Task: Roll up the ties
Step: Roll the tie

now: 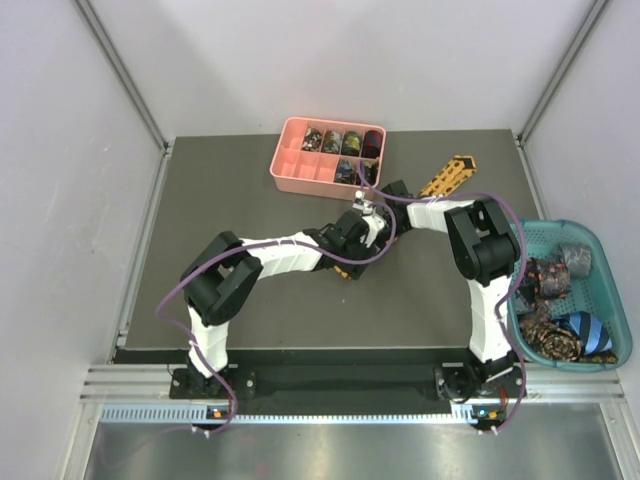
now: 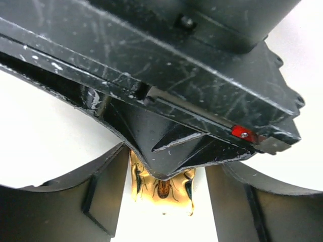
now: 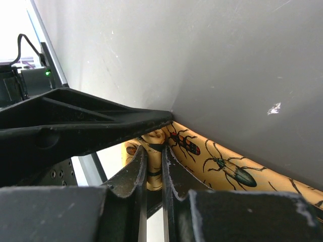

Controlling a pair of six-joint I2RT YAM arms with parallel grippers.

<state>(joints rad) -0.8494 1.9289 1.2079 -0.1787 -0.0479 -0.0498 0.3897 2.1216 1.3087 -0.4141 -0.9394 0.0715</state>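
Item: yellow tie [image 1: 450, 178], beetle print on gold ground, one of several to roll
Location: table centre; free end runs out twd 1–2 o'clock, near end sits betw the two grippers, poss. partly coiled, can't tell
Right gripper [image 3: 154, 174]: jaws nearly together, pinching a fold of the yellow tie; fabric shows in the slit betw them
Left gripper [image 2: 164, 171]: fingers spread apart, flanking tie end and the right gripper's nose; nothing clamped
Handling (est.): light, soft, limp; no stiffness of its own, so a coil prob. springs loose if let go; weave looks smooth, likely slippery in a narrow pinch
Where to grip (est.): across the full width, close to the coiled end, not by one edge; free tail best left flat on the table so it feeds straight
Risk (est.): roll telescoping sideways, or fabric slipping out when the hold passes fm one gripper to the other
Other stock: rolled ties [image 1: 340, 142] in back row of pink tray [image 1: 300, 170], 12 o'clock; front cells mostly look bare
Awaiting: loose ties [image 1: 560, 335], dark floral and blue stripe, heaped in teal basket [image 1: 600, 240], 3–4 o'clock, off the table's edge
Surface: table [image 1: 260, 180], dark grey matt, flat, faint scuffs
Room: plain white walls [image 1: 350, 60] on three sides, metal rail at 6 o'clock by arm bases
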